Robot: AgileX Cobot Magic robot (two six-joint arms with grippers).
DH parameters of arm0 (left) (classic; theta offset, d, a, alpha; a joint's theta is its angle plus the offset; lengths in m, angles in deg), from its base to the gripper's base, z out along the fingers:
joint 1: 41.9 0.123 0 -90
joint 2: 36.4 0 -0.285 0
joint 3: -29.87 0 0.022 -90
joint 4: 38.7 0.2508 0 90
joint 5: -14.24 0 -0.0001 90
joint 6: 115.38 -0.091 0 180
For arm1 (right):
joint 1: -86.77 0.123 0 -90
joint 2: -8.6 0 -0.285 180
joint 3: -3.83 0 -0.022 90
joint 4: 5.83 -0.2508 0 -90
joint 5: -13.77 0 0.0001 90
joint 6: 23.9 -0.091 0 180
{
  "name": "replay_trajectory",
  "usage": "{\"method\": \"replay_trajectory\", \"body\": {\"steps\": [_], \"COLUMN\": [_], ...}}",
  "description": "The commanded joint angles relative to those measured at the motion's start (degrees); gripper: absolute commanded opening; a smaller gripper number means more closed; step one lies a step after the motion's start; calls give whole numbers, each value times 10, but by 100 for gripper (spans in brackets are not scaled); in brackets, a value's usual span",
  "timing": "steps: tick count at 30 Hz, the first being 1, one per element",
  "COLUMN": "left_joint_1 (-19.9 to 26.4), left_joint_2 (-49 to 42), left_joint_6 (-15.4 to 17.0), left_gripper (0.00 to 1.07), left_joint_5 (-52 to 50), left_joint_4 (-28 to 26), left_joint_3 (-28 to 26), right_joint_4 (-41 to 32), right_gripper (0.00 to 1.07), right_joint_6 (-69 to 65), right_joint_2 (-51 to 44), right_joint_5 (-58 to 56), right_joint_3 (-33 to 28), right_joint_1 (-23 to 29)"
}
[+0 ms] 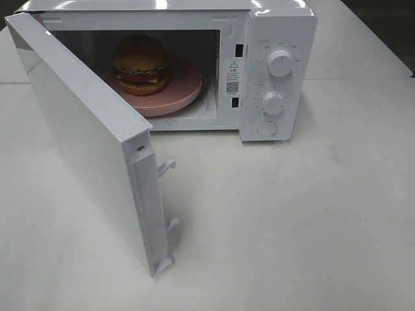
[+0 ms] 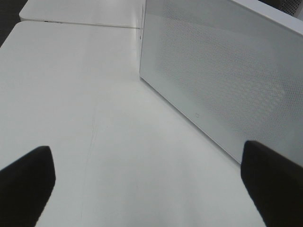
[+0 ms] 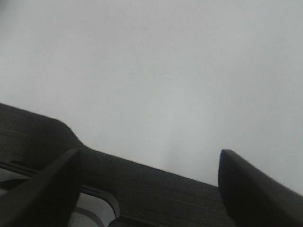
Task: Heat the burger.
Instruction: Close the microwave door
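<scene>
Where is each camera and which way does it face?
Exterior high: mounted high, facing down into the white box microwave, hinged white door open, golden-bunned burger on round pink plate; no arm shows.
Left wrist: left arm, facing door's outer face over white table; open left end effector.
Right wrist: right arm, facing table; open right end effector.
Shared: exterior and left wrist both show door.

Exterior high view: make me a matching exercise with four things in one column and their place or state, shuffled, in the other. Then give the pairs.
Things:
1. burger
2. plate
3. door
4. upper dial

Place or state:
A. swung wide open
B. pink, inside the microwave
C. on the control panel, right of the opening
D. sitting on the plate

Pairs: 1-D, 2-B, 3-A, 4-C
</scene>
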Motion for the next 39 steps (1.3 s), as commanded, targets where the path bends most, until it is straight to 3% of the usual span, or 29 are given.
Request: {"method": "replay_trajectory", "body": {"steps": [1, 23, 39], "left_joint_1": [2, 2, 2], "left_joint_2": [-12, -12, -12], "left_joint_6": [-2, -2, -2], "left_gripper": [100, 100, 100], "left_joint_5": [-5, -5, -5], "left_joint_4": [-2, -2, -2], "left_joint_3": [1, 1, 1], "right_joint_4": [4, -11, -13], "right_gripper": [76, 76, 75], "right_joint_6": [-13, -16, -13], "right_joint_2": [-42, -262, -264], "right_joint_5": [7, 57, 57], "right_joint_3": [-9, -32, -32], "right_joint_1": [-32, -140, -146]}}
